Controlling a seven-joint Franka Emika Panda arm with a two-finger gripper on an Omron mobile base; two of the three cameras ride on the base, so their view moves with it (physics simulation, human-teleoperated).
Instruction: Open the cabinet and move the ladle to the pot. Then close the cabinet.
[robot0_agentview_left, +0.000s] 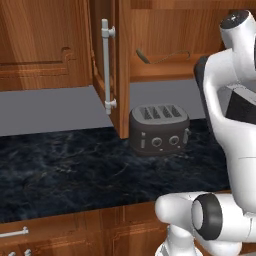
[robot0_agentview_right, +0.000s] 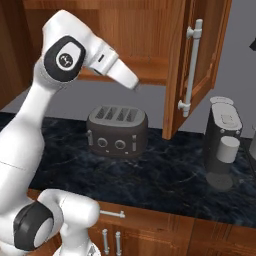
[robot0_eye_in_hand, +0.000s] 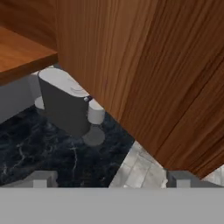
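The cabinet (robot0_agentview_left: 165, 72) stands open, its left door (robot0_agentview_left: 100, 60) swung out edge-on with a long silver bar handle (robot0_agentview_left: 106, 65). From the right, the other open door (robot0_agentview_right: 200, 60) hangs out over the counter. The grey-brown ladle (robot0_agentview_left: 143, 56) lies on the cabinet's lower shelf, bowl to the left and thin handle running right. My gripper (robot0_eye_in_hand: 111, 179) is open, its fingertips (robot0_eye_in_hand: 41, 178) far apart with nothing between them. It looks past the wooden inside of the right door (robot0_eye_in_hand: 144, 74) and the shelf edge (robot0_eye_in_hand: 22, 57), down at the counter. The pot is out of view.
A dark four-slot toaster (robot0_agentview_left: 160, 127) sits on the black marble counter (robot0_agentview_left: 75, 170) under the cabinet. A dark coffee machine (robot0_agentview_right: 222, 140) with a white cup (robot0_agentview_right: 227, 148) stands to the right, past the open door. Low cabinets (robot0_agentview_right: 150, 230) with short handles run below.
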